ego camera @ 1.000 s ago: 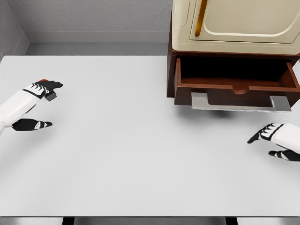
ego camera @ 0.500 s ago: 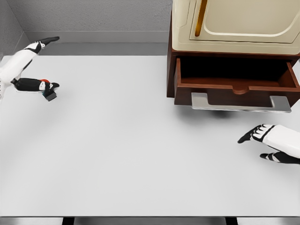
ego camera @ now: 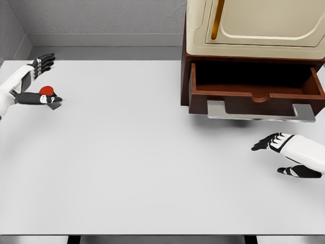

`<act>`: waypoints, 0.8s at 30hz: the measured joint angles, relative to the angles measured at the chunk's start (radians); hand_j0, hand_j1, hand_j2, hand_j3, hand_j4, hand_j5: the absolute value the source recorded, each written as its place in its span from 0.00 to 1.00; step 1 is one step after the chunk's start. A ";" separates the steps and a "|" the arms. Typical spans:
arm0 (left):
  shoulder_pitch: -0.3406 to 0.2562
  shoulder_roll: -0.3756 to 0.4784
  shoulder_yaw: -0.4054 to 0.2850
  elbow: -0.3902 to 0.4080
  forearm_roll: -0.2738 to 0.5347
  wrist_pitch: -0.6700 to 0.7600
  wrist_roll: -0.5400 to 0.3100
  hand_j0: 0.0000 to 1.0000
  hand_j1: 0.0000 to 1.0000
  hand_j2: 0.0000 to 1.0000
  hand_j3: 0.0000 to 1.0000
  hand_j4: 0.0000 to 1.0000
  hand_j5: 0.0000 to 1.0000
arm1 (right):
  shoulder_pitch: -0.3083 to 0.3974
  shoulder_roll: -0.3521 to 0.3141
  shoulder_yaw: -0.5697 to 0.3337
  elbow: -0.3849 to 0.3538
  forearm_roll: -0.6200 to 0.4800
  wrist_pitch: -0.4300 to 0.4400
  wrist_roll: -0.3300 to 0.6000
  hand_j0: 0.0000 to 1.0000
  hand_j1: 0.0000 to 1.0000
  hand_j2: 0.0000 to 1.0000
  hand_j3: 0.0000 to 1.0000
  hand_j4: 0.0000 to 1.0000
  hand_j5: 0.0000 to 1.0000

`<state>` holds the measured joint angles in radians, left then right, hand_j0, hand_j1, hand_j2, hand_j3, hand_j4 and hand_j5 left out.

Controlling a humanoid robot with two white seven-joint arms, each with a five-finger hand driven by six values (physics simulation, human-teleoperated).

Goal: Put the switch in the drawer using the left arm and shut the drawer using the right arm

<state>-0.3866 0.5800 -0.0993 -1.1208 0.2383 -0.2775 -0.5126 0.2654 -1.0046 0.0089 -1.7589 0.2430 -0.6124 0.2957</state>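
Note:
The switch (ego camera: 48, 92), a red button on a small grey base, lies at the far left of the white table (ego camera: 132, 162). My left hand (ego camera: 53, 78) is open around it. The thumb lies against the switch's near side, and the fingers (ego camera: 43, 61) are spread well beyond it, apart from it. The dark wooden drawer (ego camera: 256, 95) stands pulled out at the upper right, with a grey handle (ego camera: 259, 114) along its front, and nothing shows inside it. My right hand (ego camera: 271, 157) hovers open, low at the right, just below and in front of the handle.
The drawer belongs to a brown cabinet (ego camera: 186, 76) carrying a cream appliance (ego camera: 254, 25) with a gold handle. A grey wall runs behind the table's far edge. The table's near edge lies along the bottom of the view.
My left hand has turned and its fingers have dropped from the far edge towards the switch, whose red top now shows. My right hand has drifted left and slightly down.

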 measured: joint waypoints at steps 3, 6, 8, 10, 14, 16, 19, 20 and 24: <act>-0.029 -0.009 0.001 0.063 -0.008 0.009 0.003 1.00 1.00 1.00 1.00 1.00 1.00 | -0.002 0.000 -0.001 0.003 0.003 0.000 0.000 0.85 0.85 0.85 0.85 0.85 0.85; -0.037 -0.027 0.006 0.110 -0.064 0.012 0.021 1.00 1.00 1.00 1.00 1.00 1.00 | -0.005 -0.001 -0.001 0.004 0.005 0.000 0.005 0.83 0.83 0.83 0.83 0.83 0.83; -0.037 -0.034 0.011 0.129 -0.091 0.011 0.038 1.00 1.00 1.00 1.00 1.00 1.00 | -0.009 -0.001 -0.001 0.003 0.004 0.000 0.013 0.83 0.83 0.83 0.83 0.83 0.83; -0.037 -0.044 0.016 0.147 -0.136 0.007 0.065 1.00 1.00 1.00 1.00 1.00 1.00 | -0.009 -0.002 -0.002 0.001 0.001 0.000 0.017 0.83 0.83 0.83 0.83 0.83 0.83; -0.063 -0.057 0.034 0.180 -0.175 0.009 0.117 1.00 1.00 1.00 1.00 1.00 1.00 | -0.009 -0.002 -0.002 -0.002 -0.001 0.000 0.020 0.83 0.83 0.83 0.83 0.83 0.83; -0.066 -0.061 0.037 0.203 -0.184 0.009 0.128 1.00 1.00 1.00 1.00 1.00 1.00 | -0.008 -0.001 -0.002 -0.003 -0.002 0.000 0.025 0.83 0.83 0.83 0.83 0.83 0.83; -0.083 -0.084 0.039 0.227 -0.198 0.010 0.135 1.00 1.00 1.00 1.00 1.00 1.00 | -0.008 -0.001 -0.002 -0.004 -0.002 0.000 0.040 0.83 0.83 0.83 0.83 0.83 0.83; -0.084 -0.098 0.043 0.237 -0.200 0.010 0.137 1.00 1.00 1.00 1.00 1.00 1.00 | -0.008 0.000 -0.003 -0.004 -0.003 0.000 0.043 0.83 0.83 0.83 0.83 0.83 0.83; -0.084 -0.148 0.071 0.276 -0.202 0.004 0.160 1.00 1.00 1.00 1.00 1.00 1.00 | -0.008 0.001 -0.003 -0.005 -0.006 0.000 0.046 0.82 0.82 0.82 0.82 0.82 0.82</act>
<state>-0.4709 0.4316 -0.0284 -0.8445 0.0367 -0.2731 -0.3526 0.2577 -1.0037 0.0058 -1.7637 0.2369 -0.6126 0.3415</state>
